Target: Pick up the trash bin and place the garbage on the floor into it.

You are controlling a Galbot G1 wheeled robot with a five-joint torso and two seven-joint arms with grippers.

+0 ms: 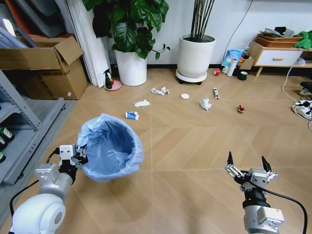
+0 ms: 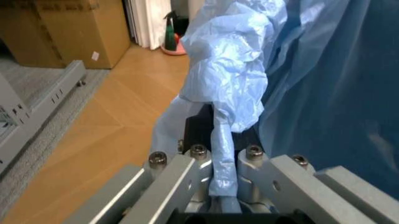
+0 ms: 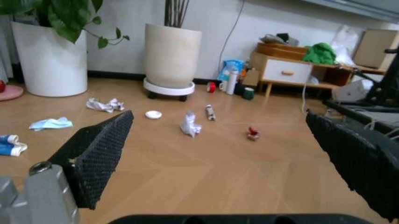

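Head view places the bin (image 1: 111, 148) at our near left, its bag rim pinched in the left gripper (image 1: 79, 157); the left wrist view confirms the fingers (image 2: 187, 175) closed on a fold of blue plastic. We judge the pick-up step in hand. The right gripper (image 1: 247, 168) hovers at near right, spread wide and holding nothing. Garbage lies ahead on the floor (image 1: 195, 146): a packet (image 1: 131, 115), tissues (image 1: 205, 103), a disc (image 1: 185, 96). The next move calls for closing that gap. Open flooring lies between; pots (image 1: 195, 56), a shelf (image 1: 29, 126) and cables (image 1: 303, 107) bound the edges.
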